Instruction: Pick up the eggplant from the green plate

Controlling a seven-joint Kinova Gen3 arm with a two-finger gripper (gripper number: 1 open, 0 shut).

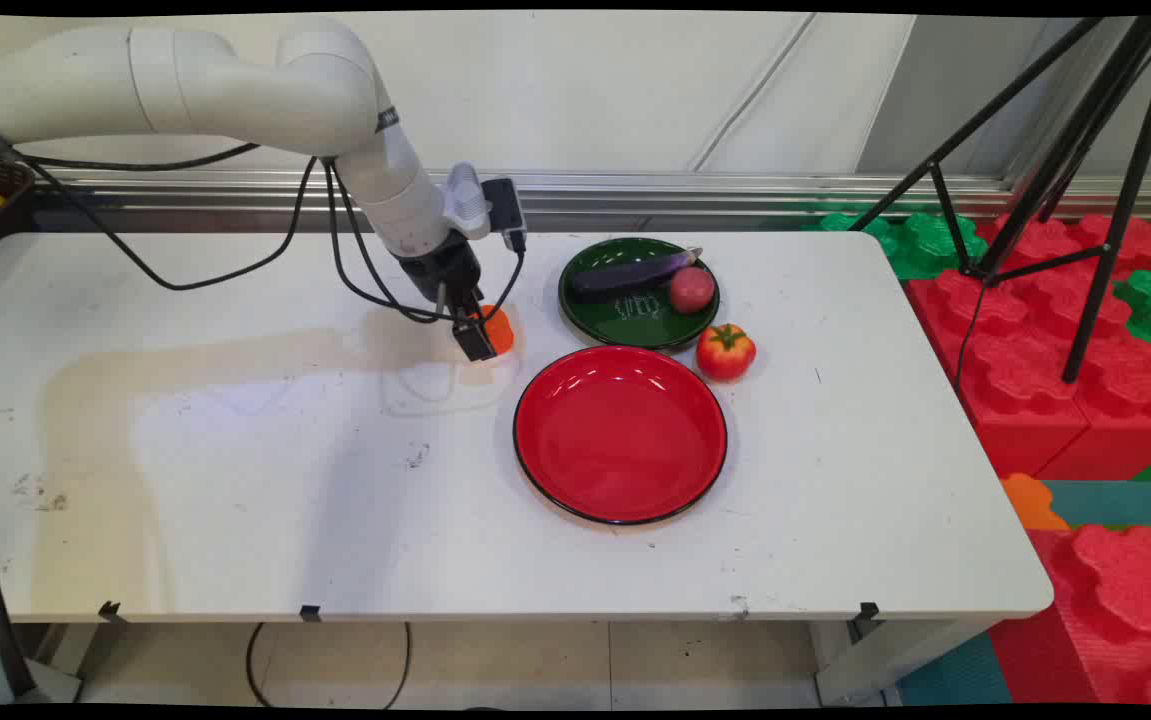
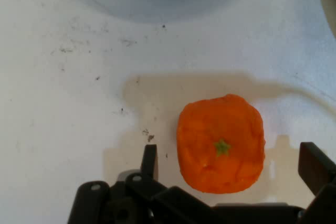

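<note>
Black two-finger gripper (image 2: 231, 163) spread wide, straddling squat orange persimmon-like toy fruit (image 2: 221, 143) on white table (image 1: 235, 480), left of round red plate (image 1: 620, 434). Fruit not yet pinched, not lifted.

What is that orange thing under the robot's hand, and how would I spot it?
Start at the red plate and look to its upper left, where the tool hangs. Between its open fingers the orange fruit sits on the bare table. Unlike the red tomato by the green plate, it is squarish with a tiny green star.
</note>
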